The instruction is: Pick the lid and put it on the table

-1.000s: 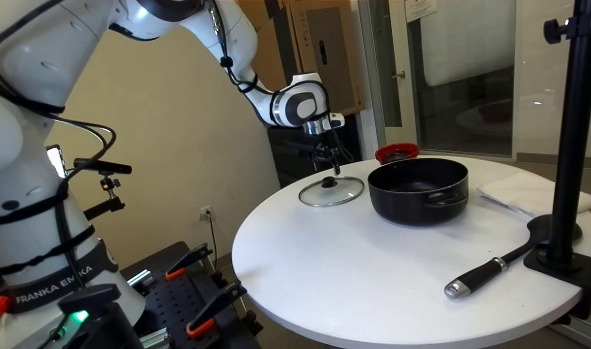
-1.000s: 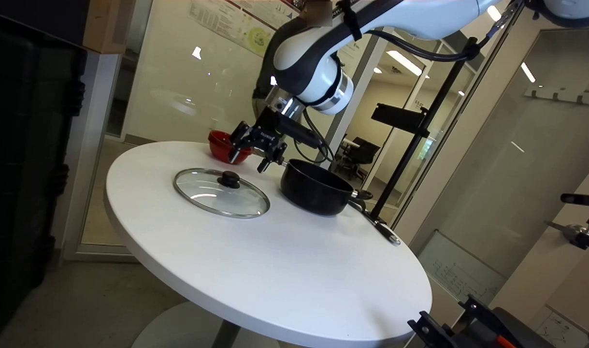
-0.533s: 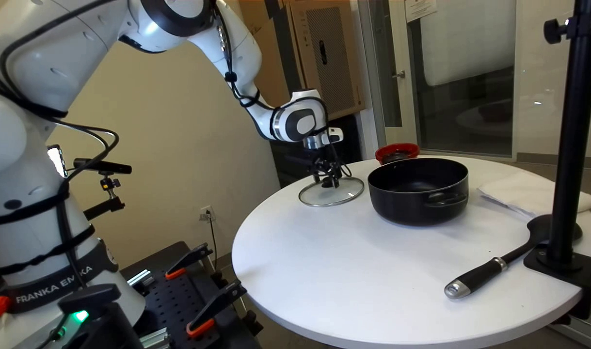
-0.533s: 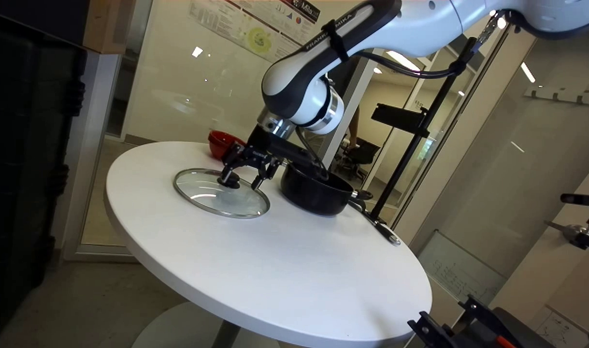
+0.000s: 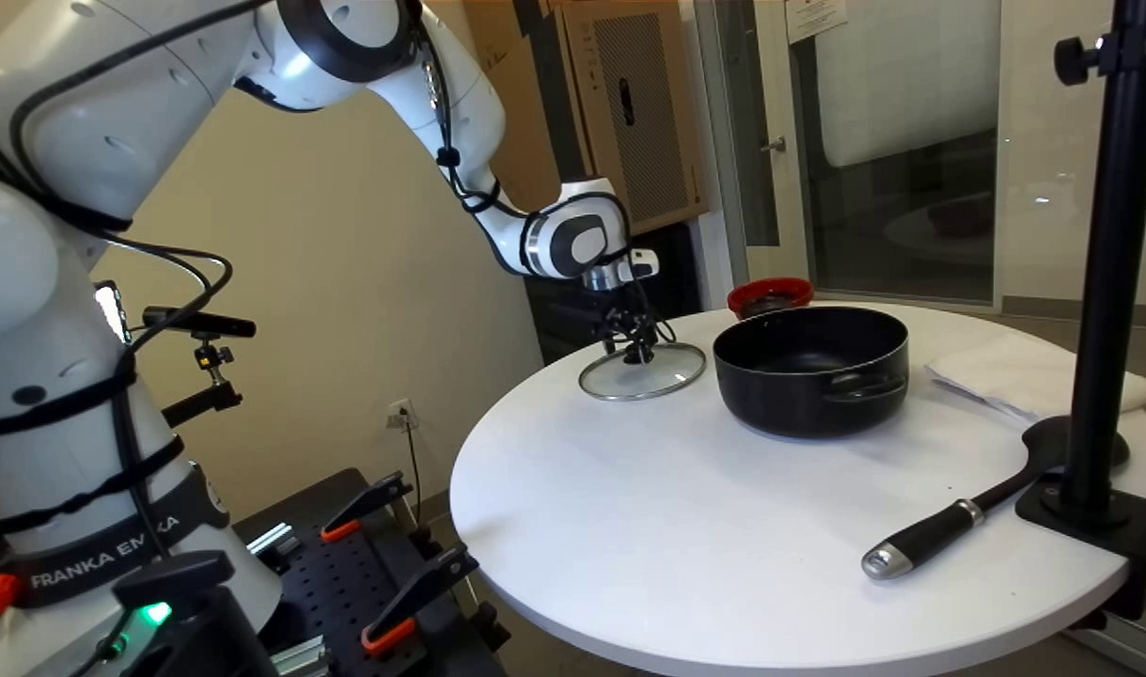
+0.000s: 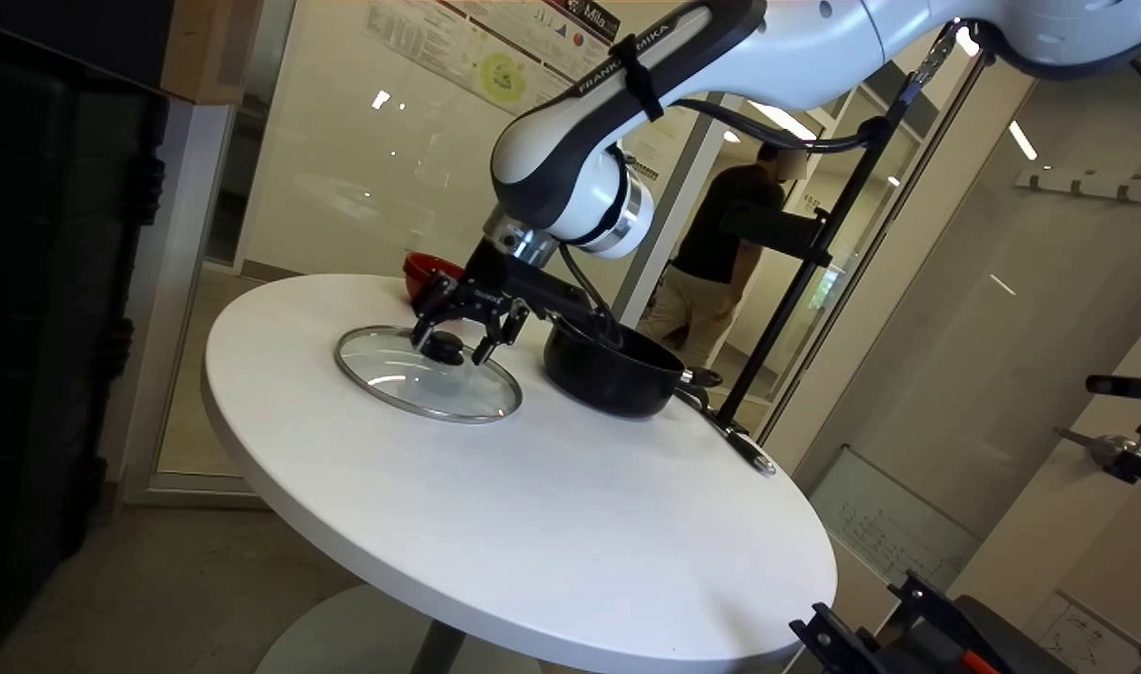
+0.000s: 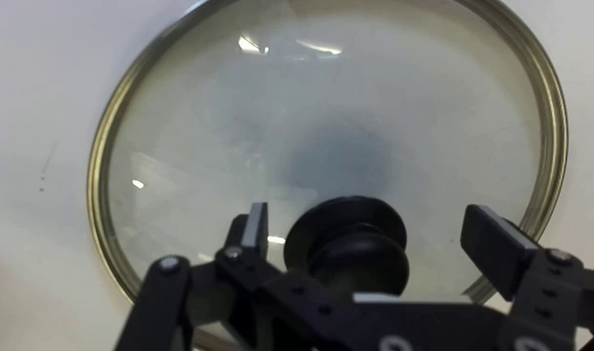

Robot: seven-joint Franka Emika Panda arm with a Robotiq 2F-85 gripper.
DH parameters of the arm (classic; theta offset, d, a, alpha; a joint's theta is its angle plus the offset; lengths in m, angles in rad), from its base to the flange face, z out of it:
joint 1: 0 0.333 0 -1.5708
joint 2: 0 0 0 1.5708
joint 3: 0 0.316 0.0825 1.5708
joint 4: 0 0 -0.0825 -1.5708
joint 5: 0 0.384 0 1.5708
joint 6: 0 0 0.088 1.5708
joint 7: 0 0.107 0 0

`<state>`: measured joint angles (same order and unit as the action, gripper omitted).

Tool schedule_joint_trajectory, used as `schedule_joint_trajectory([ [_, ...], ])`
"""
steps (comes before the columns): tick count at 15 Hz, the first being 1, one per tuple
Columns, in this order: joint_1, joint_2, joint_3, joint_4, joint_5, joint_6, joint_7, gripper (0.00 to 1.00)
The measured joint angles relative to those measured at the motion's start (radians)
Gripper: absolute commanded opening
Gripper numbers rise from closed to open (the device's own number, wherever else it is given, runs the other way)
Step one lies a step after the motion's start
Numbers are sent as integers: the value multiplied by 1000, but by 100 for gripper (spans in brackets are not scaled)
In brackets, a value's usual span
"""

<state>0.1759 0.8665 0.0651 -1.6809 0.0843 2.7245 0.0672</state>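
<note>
Straddling the knob point(image 7: 359, 261) of the lid point(image 7: 326, 141): gripper point(image 7: 367, 233), fingers point(image 7: 494, 251) spread wide.
The fingers stand on opposite sides of the knob, which is nearer the finger at the left of the wrist view. The lid rests flat on the white tabletop point(image 5: 723, 527); its outline is circular, equal along every axis, and the knob points upward. The black pot point(image 5: 808, 400) stands upright just beside the lid; the red bowl point(image 6: 428, 270) sits near both. The wrist view shows clear glass on each side of the knob; in both exterior views the gripper partly covers the knob. White folded material point(image 5: 1033, 371) near the pot shows in an exterior view, and a person point(image 6: 709, 239) in a dark shirt stands in the background in an exterior view.
</note>
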Motion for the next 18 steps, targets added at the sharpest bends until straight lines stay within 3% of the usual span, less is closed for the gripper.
schedule_joint_trajectory([
  [6, 12, 21, -1, 51, 0, 0, 16, 100],
  [7, 14, 26, -2, 58, 0, 0, 17, 75],
  [8, 16, 31, -5, 63, 0, 0, 19, 74],
  [14, 28, 54, -37, 104, -1, 0, 40, 29],
  [18, 31, 60, -48, 121, -8, 0, 50, 27],
])
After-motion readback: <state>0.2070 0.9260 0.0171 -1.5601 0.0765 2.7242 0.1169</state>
